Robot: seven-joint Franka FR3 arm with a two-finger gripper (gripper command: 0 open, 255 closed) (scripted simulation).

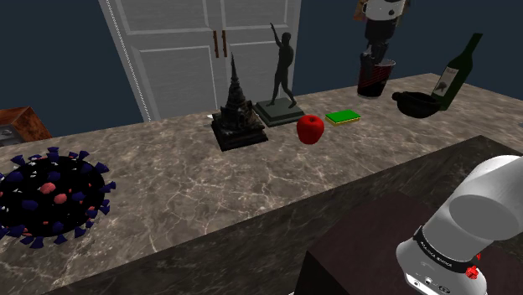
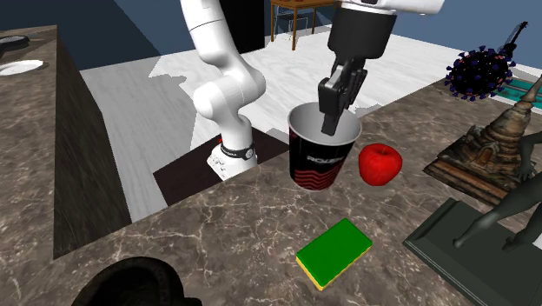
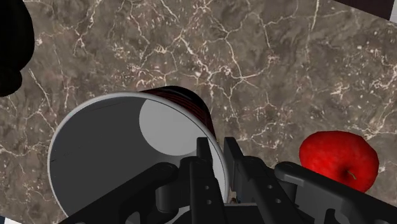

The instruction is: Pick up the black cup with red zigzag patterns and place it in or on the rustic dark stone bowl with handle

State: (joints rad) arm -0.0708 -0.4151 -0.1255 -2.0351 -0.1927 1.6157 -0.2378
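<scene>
The gripper (image 2: 334, 115) pinches the rim of the black cup with red zigzags (image 2: 318, 163) (grey inside), one finger in, one out. In the second exterior view, the red apple (image 2: 380, 163) sits at the cup's 3 o'clock and the dark bowl (image 2: 130, 282) at 8 o'clock.

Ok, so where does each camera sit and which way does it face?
Shoulder view: beside the stand, facing over the counter to white cabinet doors; arm's base lower right.
Second exterior view: across the counter, facing the arm and hand.
Wrist view: on the hand, looking down into the cup; fingers clasp its rim.
All share cup and apple.
</scene>
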